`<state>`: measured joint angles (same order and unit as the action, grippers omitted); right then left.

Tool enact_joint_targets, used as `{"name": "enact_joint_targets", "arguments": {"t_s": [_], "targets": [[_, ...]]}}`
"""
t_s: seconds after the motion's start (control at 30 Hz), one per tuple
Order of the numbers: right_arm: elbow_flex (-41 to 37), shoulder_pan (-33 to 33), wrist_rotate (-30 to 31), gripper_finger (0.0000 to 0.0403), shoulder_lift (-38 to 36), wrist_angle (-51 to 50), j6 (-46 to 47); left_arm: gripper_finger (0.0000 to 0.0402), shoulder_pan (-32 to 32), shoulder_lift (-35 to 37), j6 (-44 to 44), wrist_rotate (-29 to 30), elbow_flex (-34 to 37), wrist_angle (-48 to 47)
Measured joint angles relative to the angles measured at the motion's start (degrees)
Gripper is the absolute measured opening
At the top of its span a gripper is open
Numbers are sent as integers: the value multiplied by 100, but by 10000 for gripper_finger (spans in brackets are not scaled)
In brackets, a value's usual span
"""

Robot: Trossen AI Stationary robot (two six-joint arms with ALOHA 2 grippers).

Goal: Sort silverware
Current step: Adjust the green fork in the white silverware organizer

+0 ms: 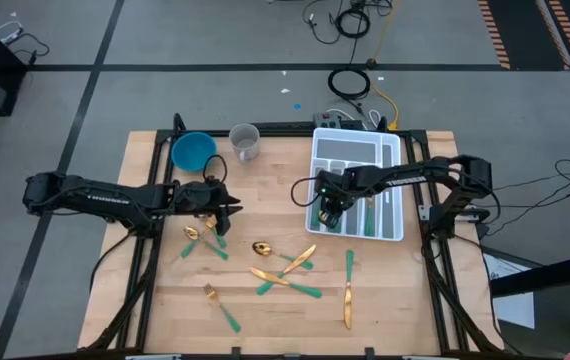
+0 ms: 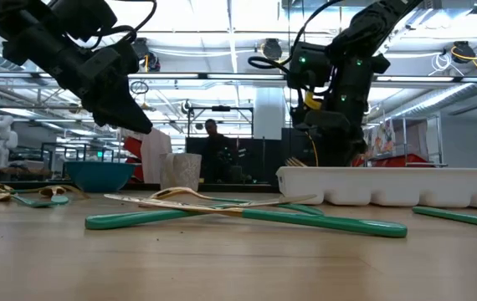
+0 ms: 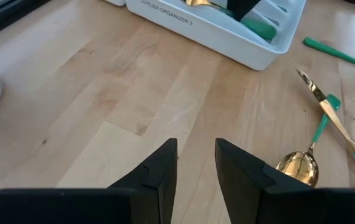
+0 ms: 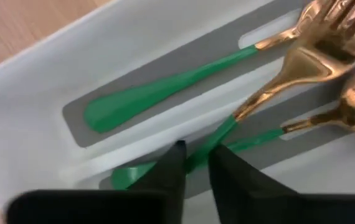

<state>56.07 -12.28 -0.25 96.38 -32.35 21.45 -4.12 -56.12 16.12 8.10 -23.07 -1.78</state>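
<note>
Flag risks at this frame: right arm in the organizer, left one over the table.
Right gripper pinches a fork by its green handle, slanted across a divider of the cutlery organizer; released so, it may straddle two slots. Left gripper hovers open above bare wood beside a gold spoon; descending here would likely miss it.

Gold-headed, green-handled silverware [image 1: 285,278] lies scattered and crossed on the wood, with several pieces in the organizer [image 1: 393,150].

A pale butcher-block wooden table [image 1: 165,300] carries a blue bowl [image 1: 193,150] and a grey cup [image 1: 245,141] near its far edge, a white plastic cutlery organizer [image 1: 393,226], and gold-headed, green-handled silverware [image 1: 285,275] scattered across the middle, perhaps eight pieces.
</note>
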Motion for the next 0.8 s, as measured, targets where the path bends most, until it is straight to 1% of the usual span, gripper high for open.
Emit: {"name": "enact_joint_targets", "arguments": {"t_s": [0.07,0.1,0.23,0.4,0.6,0.8], "targets": [[1,-1,-11,15,-11,42,-14,115,0,-2,0,0,0,1],[2,3,-9,10,-13,47,-31,115,0,-2,0,0,0,-2],[2,1,-7,12,-13,43,-26,115,0,-2,0,0,0,-4],[-2,1,12,4,-136,-13,93,115,0,-2,0,-2,0,-4],[-2,-1,88,1,-628,-43,174,115,0,-2,-2,-3,0,-7],[-2,-45,81,1,-1096,377,735,115,2,-1,-1,-4,0,-7]]}}
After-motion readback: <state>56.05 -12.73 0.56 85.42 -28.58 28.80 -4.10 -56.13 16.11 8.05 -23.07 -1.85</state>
